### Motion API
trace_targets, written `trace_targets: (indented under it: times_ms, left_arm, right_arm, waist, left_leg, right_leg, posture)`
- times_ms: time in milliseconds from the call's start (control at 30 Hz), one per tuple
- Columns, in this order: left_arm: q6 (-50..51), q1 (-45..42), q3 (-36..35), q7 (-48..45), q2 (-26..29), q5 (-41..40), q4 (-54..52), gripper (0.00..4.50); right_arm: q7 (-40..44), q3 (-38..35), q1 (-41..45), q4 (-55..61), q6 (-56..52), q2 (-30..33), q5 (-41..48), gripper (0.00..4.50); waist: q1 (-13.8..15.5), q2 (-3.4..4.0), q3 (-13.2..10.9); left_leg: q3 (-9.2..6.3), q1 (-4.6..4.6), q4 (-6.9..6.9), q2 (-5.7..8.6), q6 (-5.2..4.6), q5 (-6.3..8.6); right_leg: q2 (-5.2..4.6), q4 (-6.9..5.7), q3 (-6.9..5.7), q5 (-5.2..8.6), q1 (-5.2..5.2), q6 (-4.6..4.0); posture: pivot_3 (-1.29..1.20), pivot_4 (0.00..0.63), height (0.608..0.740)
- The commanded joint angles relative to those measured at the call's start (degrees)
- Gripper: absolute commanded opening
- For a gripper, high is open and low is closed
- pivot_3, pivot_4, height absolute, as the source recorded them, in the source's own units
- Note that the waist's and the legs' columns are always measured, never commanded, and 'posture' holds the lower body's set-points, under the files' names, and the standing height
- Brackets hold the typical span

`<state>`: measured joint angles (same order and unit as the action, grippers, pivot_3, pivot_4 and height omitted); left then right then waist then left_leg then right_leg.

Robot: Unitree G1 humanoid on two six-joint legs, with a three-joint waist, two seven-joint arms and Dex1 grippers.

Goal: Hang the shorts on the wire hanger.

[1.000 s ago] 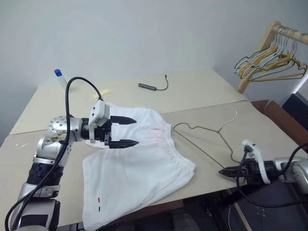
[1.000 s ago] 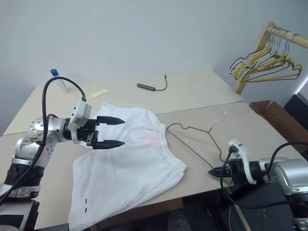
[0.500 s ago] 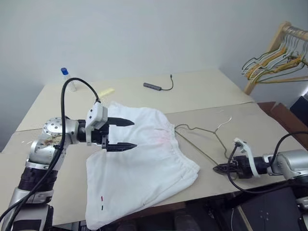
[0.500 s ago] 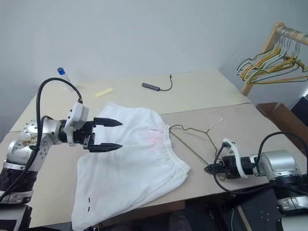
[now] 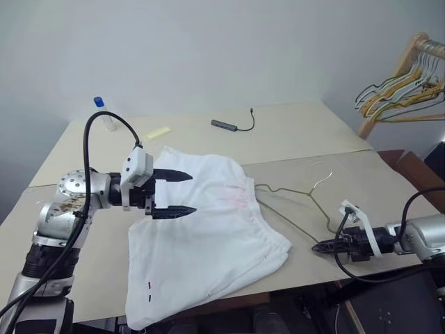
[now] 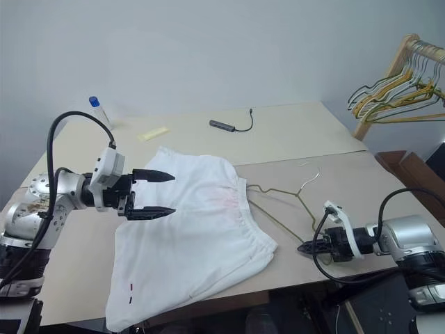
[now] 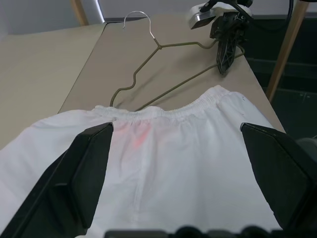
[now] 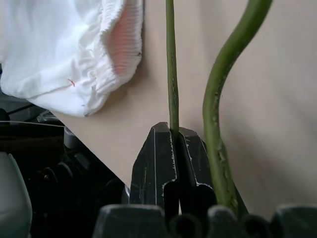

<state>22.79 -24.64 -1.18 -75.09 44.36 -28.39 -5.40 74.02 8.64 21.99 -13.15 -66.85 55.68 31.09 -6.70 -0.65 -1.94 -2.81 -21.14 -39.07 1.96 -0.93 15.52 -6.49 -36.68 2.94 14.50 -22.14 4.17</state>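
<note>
Overhead, the left pincer (image 5: pixel 182 192) is held wide apart above the shorts (image 5: pixel 208 243); the right pincer (image 8: pixel 173 141) is clamped on the wire hanger (image 5: pixel 299 202).

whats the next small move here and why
Probably the right gripper should draw the wire hanger toward the waistband of the shorts. It is already shut on the hanger's lower wire, the shorts lie flat beside it, and the left gripper hovers open above them, ready to lift the waistband.
</note>
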Motion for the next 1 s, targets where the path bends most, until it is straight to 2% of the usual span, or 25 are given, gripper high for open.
trace_targets:
  times_ms: [33,233,367,500,667,1000]
  left_arm:
    - [-0.2,-0.1,-1.8,0.4,1.1,-0.8,-1.2,4.47]
    - [-0.1,0.3,-1.8,0.9,1.6,-1.0,-1.6,4.47]
    - [-0.3,0.1,-1.6,1.2,1.7,-0.7,-1.5,4.47]
    - [-0.5,0.4,-1.9,1.5,2.1,-0.6,-1.7,4.47]
    - [-0.8,1.2,-1.9,1.7,2.5,-0.6,-2.2,4.47]
    - [-1.5,0.4,-1.1,1.8,2.3,0.2,-1.4,4.47]
  right_arm:
    - [3.5,-1.3,1.2,0.7,0.2,1.9,1.9,0.0]
    - [7.1,2.7,4.5,-0.6,1.7,1.1,0.5,0.0]
    - [5.4,7.1,9.0,-5.7,4.2,-2.2,-4.1,0.0]
    - [2.4,8.5,13.9,-13.8,6.7,-5.3,-8.9,0.0]
    - [8.2,9.6,17.2,-15.4,9.2,-5.2,-9.8,0.0]
    - [13.3,15.2,21.6,-19.0,13.7,-8.2,-15.3,0.0]
  waist:
    - [0.2,0.0,0.0]
    - [0.8,0.0,0.0]
    - [1.1,0.0,0.0]
    - [1.5,0.0,0.0]
    - [2.2,0.0,0.0]
    - [2.7,0.0,0.0]
  left_leg:
    - [0.0,0.0,0.0,0.0,0.0,0.0]
    - [0.02,-0.01,0.0,-0.01,-0.02,0.01]
    - [0.03,0.01,0.0,-0.01,-0.01,0.01]
    - [0.02,-0.01,0.01,0.02,-0.01,0.01]
    - [0.04,-0.04,0.01,0.05,-0.01,0.01]
    - [0.03,-0.02,0.02,0.04,0.0,0.01]
  right_leg:
    - [0.0,0.0,0.0,0.0,0.0,0.0]
    - [0.0,0.03,0.01,0.0,-0.02,0.0]
    - [0.01,0.01,0.0,0.0,-0.01,0.0]
    - [0.0,0.0,0.0,0.0,-0.05,0.0]
    - [-0.03,0.02,0.0,0.0,-0.12,0.0]
    - [0.01,-0.01,-0.01,0.01,-0.11,-0.01]
  posture:
    - [-0.07,0.0,0.74]
    - [-0.05,0.0,0.74]
    - [-0.04,0.0,0.74]
    - [-0.03,0.0,0.74]
    - [-0.03,0.0,0.74]
    - [-0.03,0.0,0.74]
